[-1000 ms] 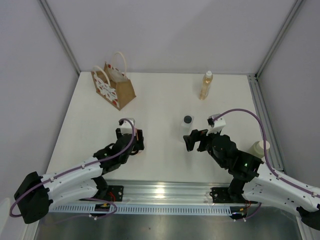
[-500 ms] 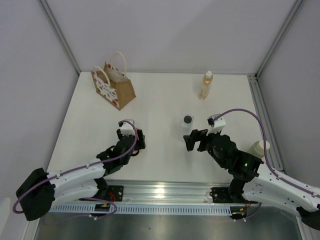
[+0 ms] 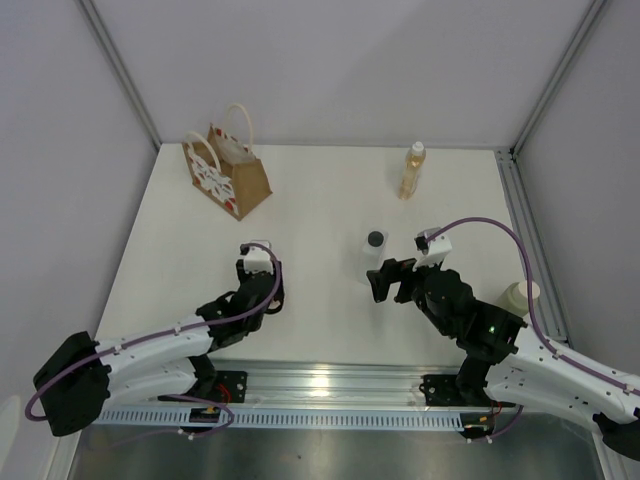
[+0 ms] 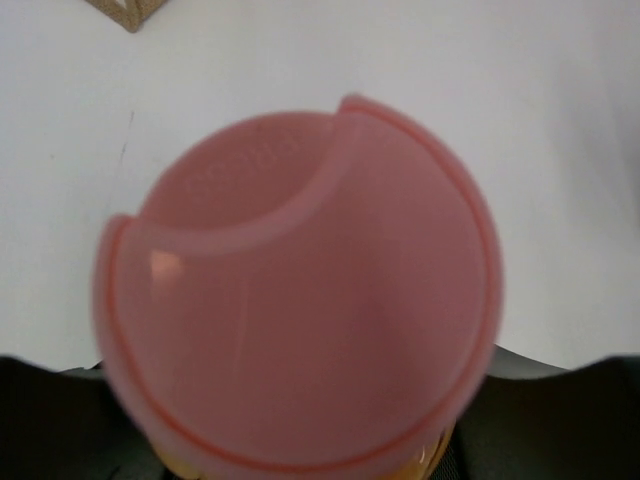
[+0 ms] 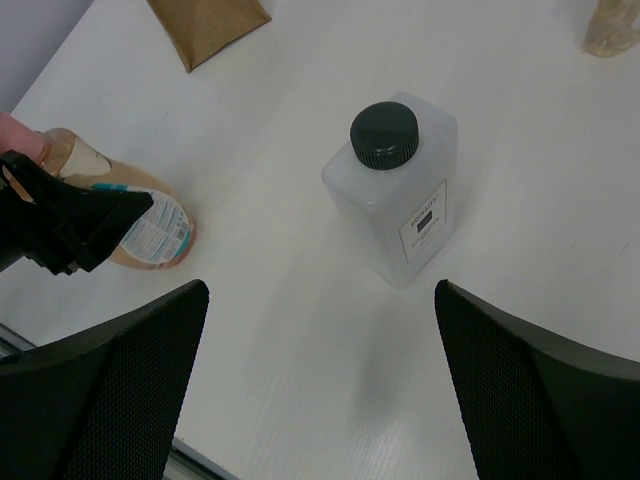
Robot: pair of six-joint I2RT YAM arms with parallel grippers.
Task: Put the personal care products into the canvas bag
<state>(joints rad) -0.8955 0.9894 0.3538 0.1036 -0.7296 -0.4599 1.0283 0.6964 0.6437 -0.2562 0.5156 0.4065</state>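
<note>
Grip on a squat peach plastic bottle with a pink cap: the left gripper holds it clamped between its fingers near the middle of the table's near edge, one black finger crossing the label. The bottle is upright, its long axis running from the base, low over the tabletop, up to the cap, which points straight up; whether the base touches the table cannot be told. The small tan-brown canvas bag with cream loop handles stands well apart at the far left corner. The bottle could pivot or slip on the way there, or catch a handle and tip the light bag. The right gripper hangs wide open just short of an upright square white bottle with a black cap at mid-table; a careless advance could knock it over.
</note>
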